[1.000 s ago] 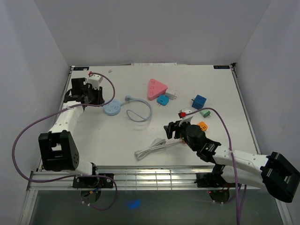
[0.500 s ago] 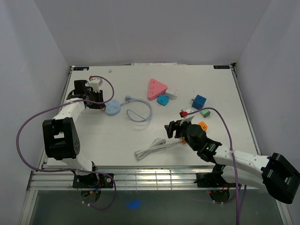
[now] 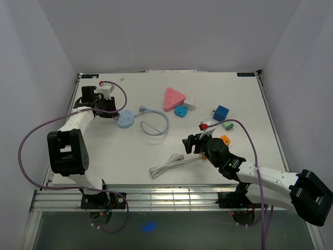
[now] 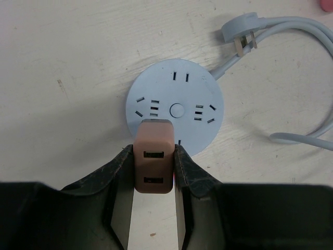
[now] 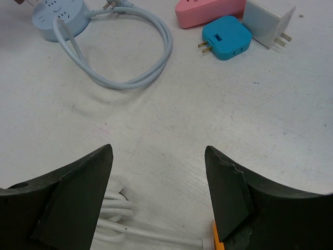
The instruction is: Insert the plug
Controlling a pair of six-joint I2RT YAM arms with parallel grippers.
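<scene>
step: aligning for insertion | my left pincer (image 4: 153,152) clamps the pinkish-tan rectangular plastic USB plug (image 4: 154,165), held over the near rim of the round pale-blue socket hub (image 4: 177,112) | my right pincer (image 5: 157,152) wide, empty | next, as I judge it: line prongs over slots, then press down

Left arm (image 3: 66,152) swung in: its black elbow block now sits higher and slightly further right. Left claw (image 4: 154,156), carrying the tan adapter (image 4: 154,162), nudged right toward the round blue socket hub (image 3: 125,120). Purple cable (image 3: 22,151) loop reshaped, its low end higher.
</scene>
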